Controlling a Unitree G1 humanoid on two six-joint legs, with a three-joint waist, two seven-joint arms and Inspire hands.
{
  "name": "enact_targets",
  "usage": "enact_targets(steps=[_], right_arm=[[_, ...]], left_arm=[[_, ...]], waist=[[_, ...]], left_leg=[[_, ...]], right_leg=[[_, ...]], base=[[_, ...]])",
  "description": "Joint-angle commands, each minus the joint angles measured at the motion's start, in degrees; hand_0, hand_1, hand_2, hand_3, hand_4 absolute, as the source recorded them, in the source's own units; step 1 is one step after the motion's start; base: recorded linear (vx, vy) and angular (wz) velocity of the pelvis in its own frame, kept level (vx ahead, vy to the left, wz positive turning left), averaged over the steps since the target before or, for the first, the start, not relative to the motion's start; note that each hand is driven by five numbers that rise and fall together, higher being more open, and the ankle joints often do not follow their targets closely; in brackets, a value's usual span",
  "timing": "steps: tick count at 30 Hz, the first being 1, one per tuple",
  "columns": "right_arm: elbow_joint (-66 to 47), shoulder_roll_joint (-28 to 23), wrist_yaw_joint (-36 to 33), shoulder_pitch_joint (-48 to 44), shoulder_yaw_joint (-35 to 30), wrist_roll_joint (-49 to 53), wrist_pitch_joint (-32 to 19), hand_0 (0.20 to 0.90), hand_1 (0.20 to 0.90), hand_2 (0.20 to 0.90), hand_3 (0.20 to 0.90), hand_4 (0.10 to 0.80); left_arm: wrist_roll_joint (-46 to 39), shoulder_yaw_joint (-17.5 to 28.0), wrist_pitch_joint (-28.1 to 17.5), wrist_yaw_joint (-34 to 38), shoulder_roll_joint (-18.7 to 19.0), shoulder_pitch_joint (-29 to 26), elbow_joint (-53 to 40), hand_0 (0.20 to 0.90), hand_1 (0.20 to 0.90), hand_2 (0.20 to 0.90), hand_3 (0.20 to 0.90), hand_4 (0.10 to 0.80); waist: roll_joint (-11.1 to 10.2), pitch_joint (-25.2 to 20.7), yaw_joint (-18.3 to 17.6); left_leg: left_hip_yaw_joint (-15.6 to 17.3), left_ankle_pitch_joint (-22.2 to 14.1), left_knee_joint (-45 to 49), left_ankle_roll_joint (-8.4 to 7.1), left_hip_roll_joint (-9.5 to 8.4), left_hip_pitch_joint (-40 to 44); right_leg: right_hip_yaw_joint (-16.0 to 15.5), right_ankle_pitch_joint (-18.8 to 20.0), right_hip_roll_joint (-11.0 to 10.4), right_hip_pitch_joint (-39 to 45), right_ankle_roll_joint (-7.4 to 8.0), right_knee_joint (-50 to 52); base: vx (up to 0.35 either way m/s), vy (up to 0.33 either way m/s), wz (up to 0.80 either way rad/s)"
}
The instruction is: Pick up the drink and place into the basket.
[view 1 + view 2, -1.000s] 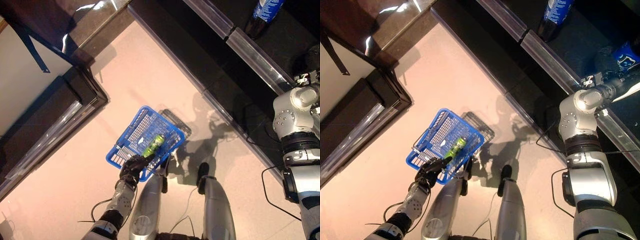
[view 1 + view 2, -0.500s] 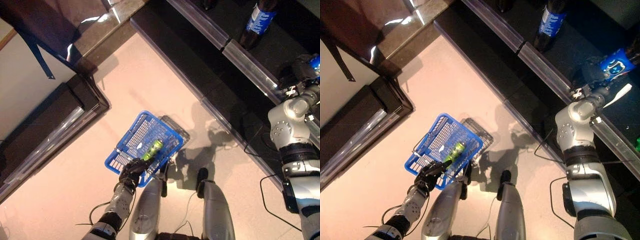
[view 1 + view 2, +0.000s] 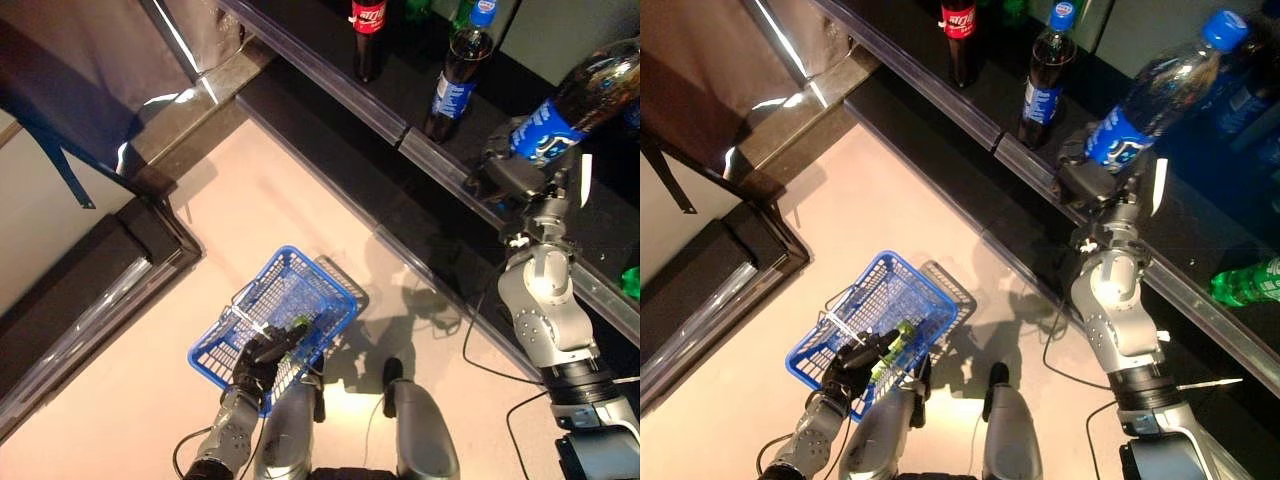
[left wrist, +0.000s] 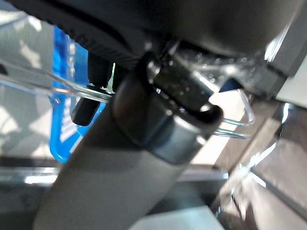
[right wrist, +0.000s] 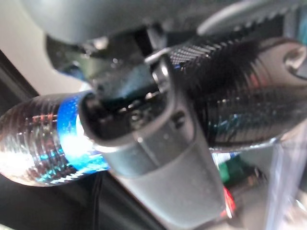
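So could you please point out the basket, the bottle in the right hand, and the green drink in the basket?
basket (image 3: 925, 298): right eye view, on its far blue rim.
bottle (image 3: 1132, 122): right eye view, on its blue label.
green drink (image 3: 895, 345): right eye view, on the drink's body, beside the left hand.

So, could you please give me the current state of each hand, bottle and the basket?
right hand: shut on the blue-label bottle, raised by the shelf.
blue-label bottle: held, tilted, cap on.
left hand: shut on the basket's wire handle.
basket: blue, carried above the floor.
green bottle: lying inside the basket.
red-label bottle: upright on the shelf.
second blue-label bottle: upright on the shelf.
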Motion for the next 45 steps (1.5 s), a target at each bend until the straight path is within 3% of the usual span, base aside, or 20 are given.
enact_targets(steps=[1, 7, 11, 24, 33, 39, 45], right_arm=[[-12.9, 0.1, 7.0, -3.8, -0.2, -3.8, -5.8, 0.300, 0.300, 0.300, 0.200, 0.100], [-19.0, 3.8, 14.5, -0.3, 6.1, -0.6, -3.7, 0.300, 0.300, 0.300, 0.200, 0.100], [-21.0, 4.9, 16.0, -0.1, 9.3, 0.9, -3.9, 0.300, 0.300, 0.300, 0.200, 0.100], [-16.9, 9.2, 8.4, -3.7, 20.2, 0.4, -1.3, 0.300, 0.300, 0.300, 0.200, 0.100], [-6.1, 12.6, 4.9, -6.1, 27.0, -0.6, -1.7, 0.300, 0.300, 0.300, 0.200, 0.100], [3.5, 16.4, 3.6, -7.8, 30.2, -2.4, -1.1, 0.300, 0.300, 0.300, 0.200, 0.100], [11.8, 19.3, 2.5, -8.3, 31.1, -3.6, -1.7, 0.300, 0.300, 0.300, 0.200, 0.100]], left_arm=[[0.8, -1.4, -5.4, -6.4, 5.5, 0.6, -15.6, 0.300, 0.300, 0.300, 0.200, 0.100], [0.5, -3.1, -3.5, -8.5, 6.9, 2.0, -26.9, 0.300, 0.300, 0.300, 0.200, 0.100], [-0.1, -4.0, -2.5, -8.3, 8.1, 2.2, -32.9, 0.300, 0.300, 0.300, 0.200, 0.100], [-7.7, -5.8, 1.7, -9.6, 12.4, -2.0, -49.6, 0.300, 0.300, 0.300, 0.200, 0.100], [-13.4, -8.7, 4.8, -16.3, 15.0, -6.1, -53.0, 0.300, 0.300, 0.300, 0.200, 0.100], [-14.8, -11.4, 6.3, -22.8, 14.3, -8.9, -53.9, 0.300, 0.300, 0.300, 0.200, 0.100], [-14.7, -12.3, 7.3, -24.3, 13.9, -10.7, -53.2, 0.300, 0.300, 0.300, 0.200, 0.100]], waist=[[-3.0, -12.4, 0.1], [-2.9, -13.7, 1.4], [-2.9, -13.9, 2.4], [-2.3, -12.9, 6.9], [-2.1, -12.8, 8.3], [-1.7, -13.3, 9.2], [-1.6, -14.3, 10.1]], left_leg=[[-1.0, -4.8, 6.4, -1.00, -0.35, 1.3], [-2.3, -4.7, 3.1, -0.97, -0.79, 4.0], [-3.1, -4.2, 2.1, -0.98, -1.08, 4.4], [-7.6, -3.4, 1.0, -0.58, -2.72, 3.9], [-9.4, -3.1, 0.8, -0.55, -3.33, 4.0], [-10.4, -3.0, 0.8, -0.61, -3.87, 4.0], [-11.5, -3.0, 0.7, -0.63, -4.34, 4.4]], right_leg=[[-1.8, 2.8, 0.6, 7.0, -0.44, -7.6], [-2.3, 3.0, 1.1, 9.8, -0.09, -9.8], [-2.8, 3.3, 1.2, 10.4, 0.10, -10.6], [-6.7, 3.5, 0.6, 11.1, 0.25, -10.9], [-7.8, 3.6, 0.2, 11.3, 0.11, -10.8], [-8.0, 3.5, 0.0, 11.7, -0.18, -10.8], [-8.9, 3.5, -0.4, 12.3, -0.28, -11.0]], base=[[0.040, 0.018, -0.01], [0.006, 0.003, 0.01], [-0.024, -0.002, 0.04], [-0.037, -0.011, 0.18], [-0.019, -0.015, 0.14], [0.003, -0.005, 0.11], [0.033, -0.009, 0.06]])
